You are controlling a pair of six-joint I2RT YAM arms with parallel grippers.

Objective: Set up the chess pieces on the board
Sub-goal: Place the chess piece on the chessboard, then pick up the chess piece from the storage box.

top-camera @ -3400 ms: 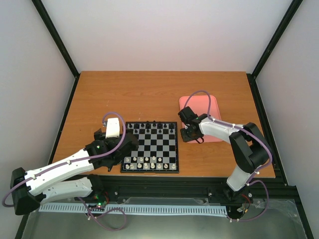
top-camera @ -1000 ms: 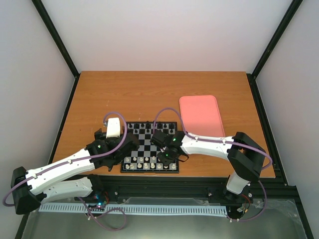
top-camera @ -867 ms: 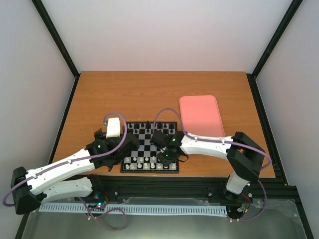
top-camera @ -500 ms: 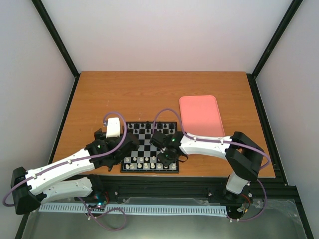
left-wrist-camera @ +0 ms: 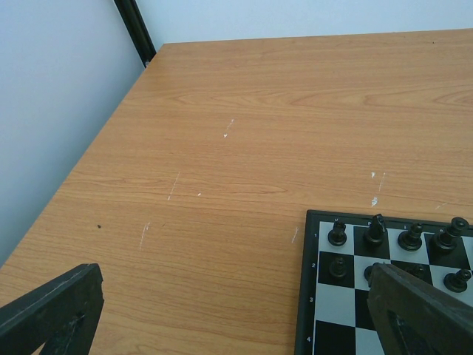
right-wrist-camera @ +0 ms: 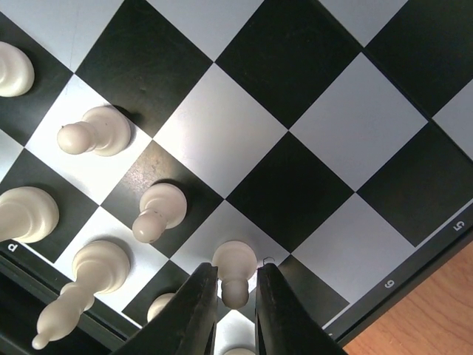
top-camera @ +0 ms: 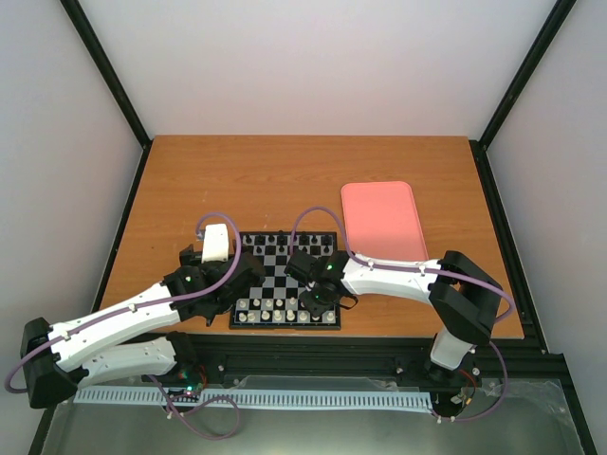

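Observation:
The board (top-camera: pixel 285 276) lies at the middle of the table's near edge, with black figures along its far rows and cream-white chess pieces (top-camera: pixel 270 309) along its near rows. My right gripper (top-camera: pixel 317 301) hangs low over the near right squares. In the right wrist view its jaws (right-wrist-camera: pixel 236 270) stand slightly apart around a white pawn (right-wrist-camera: pixel 235 259) that stands upright on a white square, a thin gap on each side. More white pieces (right-wrist-camera: pixel 159 209) stand to its left. My left gripper (top-camera: pixel 243 275) rests at the board's left edge, wide open (left-wrist-camera: pixel 236 329) and empty.
A pink tray (top-camera: pixel 383 220) lies right of the board with nothing showing in it. Black pieces (left-wrist-camera: pixel 377 231) fill the board corner in the left wrist view. Bare wooden table (left-wrist-camera: pixel 222 148) stretches left and beyond. Black frame posts edge the table.
The right arm came from the pink tray to the board's near right squares. In the last second its jaws eased apart around the pawn. The left arm has not moved.

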